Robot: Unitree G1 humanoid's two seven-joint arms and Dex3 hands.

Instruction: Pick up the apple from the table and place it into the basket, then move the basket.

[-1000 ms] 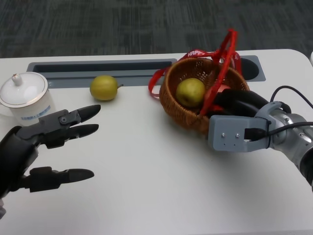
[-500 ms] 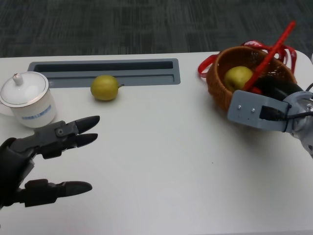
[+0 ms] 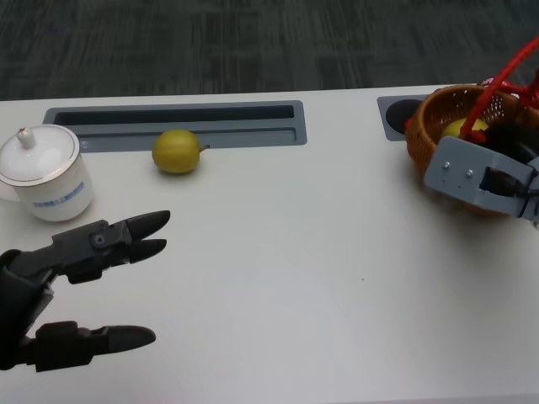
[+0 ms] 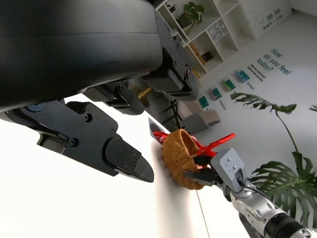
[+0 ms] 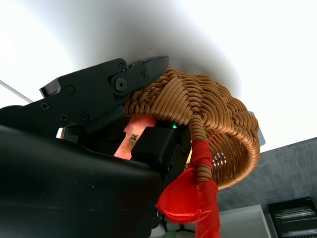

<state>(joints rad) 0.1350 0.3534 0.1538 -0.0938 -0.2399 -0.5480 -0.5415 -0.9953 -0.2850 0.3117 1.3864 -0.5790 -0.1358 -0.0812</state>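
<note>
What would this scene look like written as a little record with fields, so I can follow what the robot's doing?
Right hand: grips the rim of the basket at the table's far right
Basket contents: a yellow-green fruit, partly hidden
Basket trim: red ribbon on the handle
Left hand: holds nothing, fingers apart, over the near left of the table
Also on table: a second yellow-green fruit, loose; a white lidded cup at far left
Stage: fruit in basket, basket in hand
</note>
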